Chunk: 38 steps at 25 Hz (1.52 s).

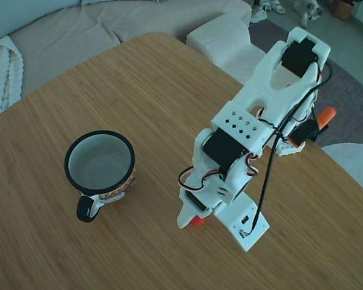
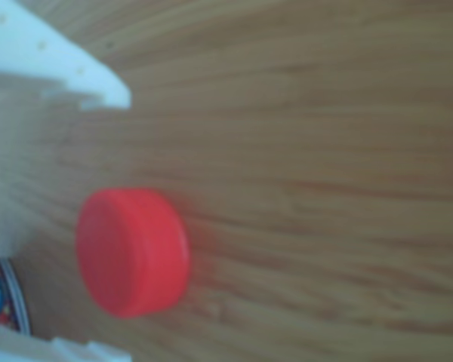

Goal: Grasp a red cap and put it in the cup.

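White end effector (image 1: 196, 219) hovers spread open around the red cap (image 2: 132, 251) on the wooden worktop (image 1: 139, 90), gripping nothing; it should centre before closing, the enamel mug (image 1: 100, 166) nearby.

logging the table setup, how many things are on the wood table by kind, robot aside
red bottle cap: 1
white enamel mug, black rim and handle: 1
total: 2
The cap lies on the table between the fingers of the hand; the mug holds nothing.
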Tool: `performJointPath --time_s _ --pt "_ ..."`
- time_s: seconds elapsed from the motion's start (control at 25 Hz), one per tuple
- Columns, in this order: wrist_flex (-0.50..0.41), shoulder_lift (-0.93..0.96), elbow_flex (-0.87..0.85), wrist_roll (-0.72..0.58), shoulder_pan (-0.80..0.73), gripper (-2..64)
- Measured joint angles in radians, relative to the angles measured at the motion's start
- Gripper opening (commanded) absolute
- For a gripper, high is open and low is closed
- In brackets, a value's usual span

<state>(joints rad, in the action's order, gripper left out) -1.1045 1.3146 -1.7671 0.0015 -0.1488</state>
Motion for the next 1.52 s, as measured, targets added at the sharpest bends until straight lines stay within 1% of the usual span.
performJointPath --time_s 0.76,0.84,0.88,0.92,0.96,1.04,1.08,1.16,1.28,1.52 --pt "0.003 -0.029 0.000 0.000 0.000 40.9" --pt "0.005 -0.029 0.000 0.000 0.005 39.7" --pt "0.006 -0.029 0.000 0.000 0.009 36.4" --pt "0.008 -0.029 0.000 0.000 0.014 31.2" --pt "0.011 -0.029 0.000 0.000 0.017 24.6" --pt "0.012 -0.028 0.005 0.000 0.015 8.8" --pt "0.012 -0.028 0.014 0.000 0.014 2.9" --pt "0.017 -0.028 0.017 0.000 0.011 4.1" --pt "0.026 -0.028 0.017 -0.002 0.011 -0.2" --pt "0.026 -0.028 0.017 -0.002 0.037 -0.4"
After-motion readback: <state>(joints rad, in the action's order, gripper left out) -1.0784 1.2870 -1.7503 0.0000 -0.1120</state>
